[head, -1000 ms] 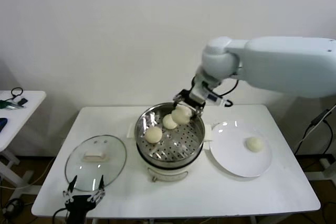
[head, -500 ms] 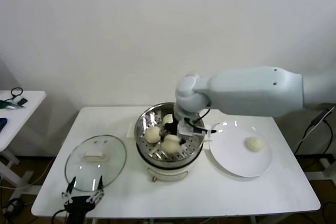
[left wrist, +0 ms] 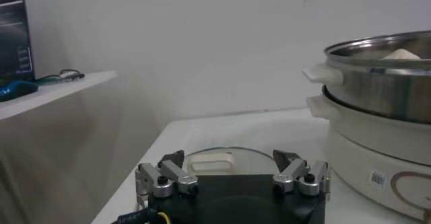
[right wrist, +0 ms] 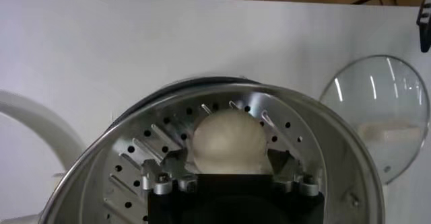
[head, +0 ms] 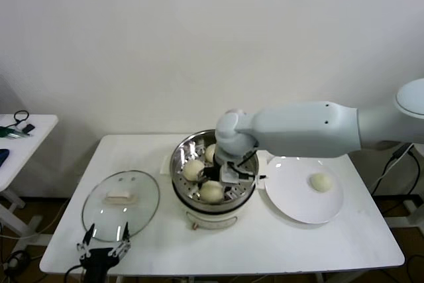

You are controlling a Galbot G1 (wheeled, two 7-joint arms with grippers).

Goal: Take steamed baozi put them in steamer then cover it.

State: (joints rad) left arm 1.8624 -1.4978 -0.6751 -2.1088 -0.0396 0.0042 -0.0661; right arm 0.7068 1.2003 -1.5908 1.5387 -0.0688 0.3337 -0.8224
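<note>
lower left of the frame: the left hand point(head: 105, 251) hangs idle at the front edge of the white bench point(head: 152, 243), fingers spread and grasping nothing. just above it the cover point(head: 120, 203), clear glass with a cream handle, lies flat on the bench beside the steamer, not yet in use.

centre of the frame: the steamer point(head: 182, 152) stands on its white base. three steamed baozi are visible inside on the perforated tray: one at the left point(head: 193, 170), one toward the back point(head: 211, 153), partly hidden by the arm, and one at the front point(head: 212, 191). the right hand point(head: 224, 182) is lowered into the pot at the front bun. in the right wrist view its fingers point(right wrist: 161, 181) stand spread on either side of that bun point(right wrist: 229, 141), which sits on the tray; the hand appears released, or on the point of letting go, rather than clenched.

right of the frame: a white plate point(head: 291, 203) lies on the bench just beside the steamer, with one baozi point(head: 322, 181) on it.

judgement: the step in hand is depositing the third bun. the next move calls for lifting the right hand straight up clear of the rim without nudging the buns, then crossing to the plate for the last one. an open spot remains on the tray at the right. covering comes after that.
</note>
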